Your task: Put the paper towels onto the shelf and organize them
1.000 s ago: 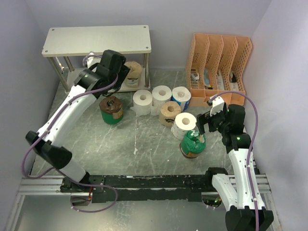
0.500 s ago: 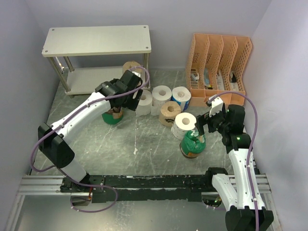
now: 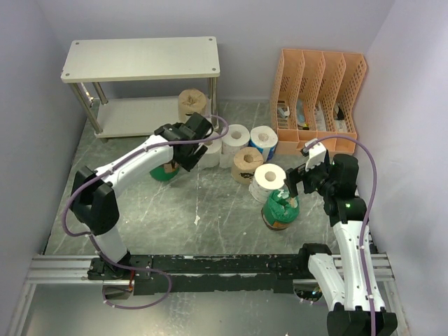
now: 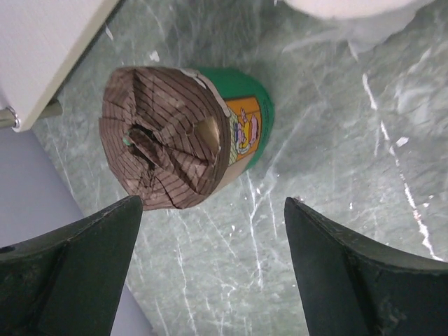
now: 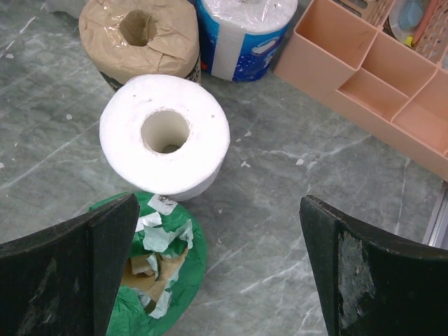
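Paper towels (image 3: 236,136) cluster mid-table between the shelf (image 3: 140,59) at far left and the orange organizer (image 3: 318,91) at far right, one tan roll (image 3: 192,103) on the lower board's right end; bare floor lies nearer. The left gripper (image 4: 210,210), jaws wide and empty, hangs over a green-wrapped roll (image 4: 168,140) beside the shelf's edge, mostly hidden overhead by the arm. The right gripper (image 5: 218,210), also spread and empty, hovers by a white roll (image 5: 164,133).

We identify the shelf (image 3: 140,59), two pale boards on metal legs, at the desk's far left. One tan roll (image 3: 191,103) stands upright at the right end of its lower board. On the desk, clustered upright, stand a white roll (image 3: 236,136), a blue-printed roll (image 3: 264,140) and a second tan roll (image 3: 247,162). Another white roll (image 5: 164,133) stands just beside a green-wrapped roll (image 5: 157,280). A brown-topped green roll (image 4: 182,136) stands near the shelf.
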